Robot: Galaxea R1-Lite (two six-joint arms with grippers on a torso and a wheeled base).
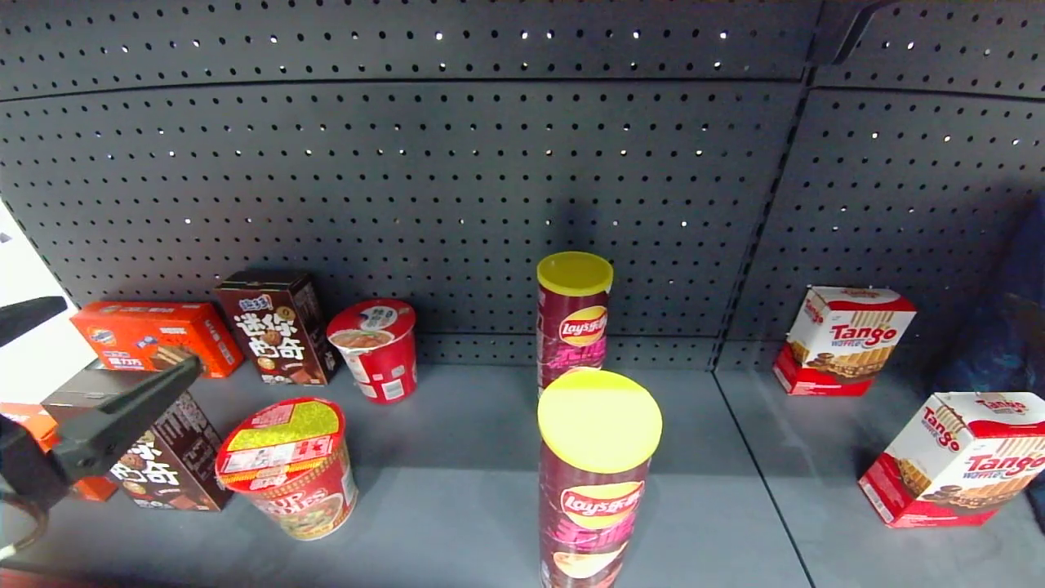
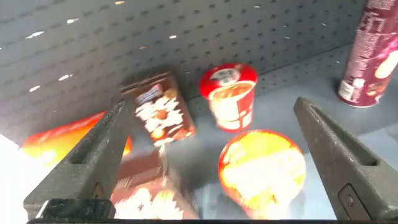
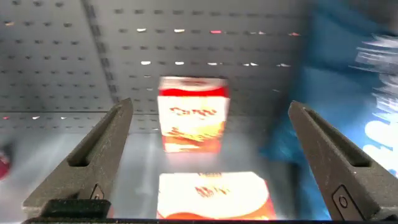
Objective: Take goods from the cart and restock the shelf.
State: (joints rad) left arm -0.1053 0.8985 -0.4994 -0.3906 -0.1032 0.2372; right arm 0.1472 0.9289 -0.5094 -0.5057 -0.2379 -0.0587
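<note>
Grippers: our left gripper and right gripper gape empty.
Risk: we may topple the noodle cup beside the left one.

shelf: matt grey painted metal, smooth | pegboard: same finish, perforated sheet | cans: glossy printed wrap | lids: smooth yellow plastic, slight sheen | cups: glossy, film-like tops | boxes: glossy printed card

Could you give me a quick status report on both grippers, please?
Left gripper open, empty, facing the noodle cups. Right gripper open, empty, facing the wafer boxes. No goods held; nothing in the way.
</note>
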